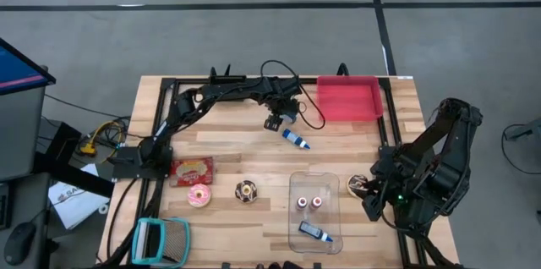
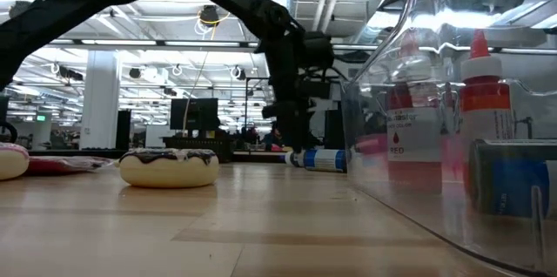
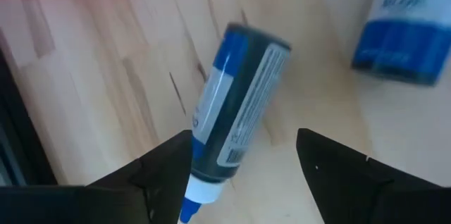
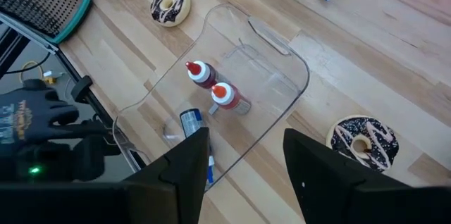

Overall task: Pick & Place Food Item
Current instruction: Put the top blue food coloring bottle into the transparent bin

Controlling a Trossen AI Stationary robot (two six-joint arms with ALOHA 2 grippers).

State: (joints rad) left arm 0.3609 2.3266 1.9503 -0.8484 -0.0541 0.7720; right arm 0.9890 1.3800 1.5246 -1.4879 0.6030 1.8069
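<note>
A dark blue bottle (image 3: pixel 236 104) with a white cap lies on its side on the table at the far centre. It also shows in the high view (image 1: pixel 297 139) and in the low view (image 2: pixel 320 159). My left gripper (image 3: pixel 243 150) (image 1: pixel 273 122) points steeply down over the bottle's cap end. It is open, with one finger on either side of the cap, and I see no touch. My right gripper (image 4: pixel 243 146) (image 1: pixel 370 205) hangs open and empty above the table's near right. A chocolate donut (image 4: pixel 363 141) lies below it.
A clear tub (image 1: pixel 314 210) near the front holds two red-capped bottles and a blue one. A red tray (image 1: pixel 348 98) stands at the far right. A pink donut (image 1: pixel 200 194), a chocolate donut (image 1: pixel 246 190), a red packet (image 1: pixel 193 169) and a teal basket (image 1: pixel 161 242) lie at the left. Another blue-and-white bottle (image 3: pixel 398 37) lies past the bottle.
</note>
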